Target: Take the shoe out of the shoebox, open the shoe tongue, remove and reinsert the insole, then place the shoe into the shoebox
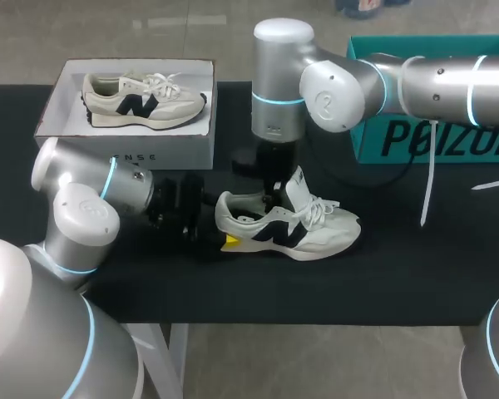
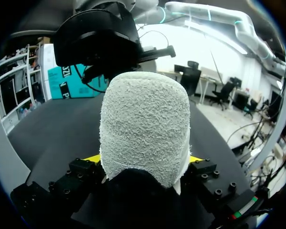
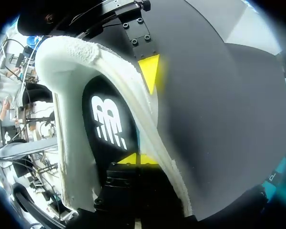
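Item: left gripper [image 2: 143, 160], nearest, low over the black table [image 1: 399, 274]; closed on the heel [image 2: 144, 124] of the shoe [image 1: 295, 229], a yellow tip pressed to each side of the towelling-lined heel. Item: shoe, cream with dark side mark, standing upright on its sole on the table near the middle, outside the shoebox, heel toward the left arm, toe pointing to the right arm's side; tongue [image 1: 298, 184] lifted, white laces [image 1: 316, 212] loose over the forefoot. Item: insole [image 3: 107, 124], dark with white mark, lying inside the shoe. Item: right gripper [image 1: 272, 198], coming straight down into the shoe's opening; closed. Item: white shoebox [image 1: 162, 150], farther back on the left arm's side, holding a second shoe [image 1: 141, 101] on its side. Item: teal box [image 1: 432, 137], far edge, behind the right arm.
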Robot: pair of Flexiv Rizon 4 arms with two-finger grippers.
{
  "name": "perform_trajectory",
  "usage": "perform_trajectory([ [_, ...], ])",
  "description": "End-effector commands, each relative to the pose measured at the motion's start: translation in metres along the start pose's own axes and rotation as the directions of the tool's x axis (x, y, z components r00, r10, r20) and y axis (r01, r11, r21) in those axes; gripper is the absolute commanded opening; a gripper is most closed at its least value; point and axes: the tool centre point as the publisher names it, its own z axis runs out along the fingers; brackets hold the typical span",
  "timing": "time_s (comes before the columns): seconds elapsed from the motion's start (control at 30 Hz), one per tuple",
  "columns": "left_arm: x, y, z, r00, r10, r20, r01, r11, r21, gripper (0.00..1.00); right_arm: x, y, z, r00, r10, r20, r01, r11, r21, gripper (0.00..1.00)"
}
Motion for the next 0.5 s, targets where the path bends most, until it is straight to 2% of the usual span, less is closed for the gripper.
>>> perform_trajectory([
  [0.03, -0.002, 0.003, 0.005, 1.000, 0.001, 0.004, -0.001, 1.000, 0.002, 0.00, 0.005, -0.007, 0.017, 0.998, 0.012, 0.055, -0.010, 0.999, -0.046, 0.00],
  [0.23, -0.002, 0.003, 0.005, 1.000, 0.001, 0.004, -0.001, 1.000, 0.002, 0.00, 0.009, -0.006, -0.013, 0.995, -0.004, 0.104, 0.012, 0.997, -0.076, 0.00],
  [0.5, -0.002, 0.003, 0.005, 1.000, 0.001, 0.004, -0.001, 1.000, 0.002, 0.00, 0.004, -0.013, -0.034, 0.991, -0.001, 0.136, 0.013, 0.996, -0.090, 0.00],
])
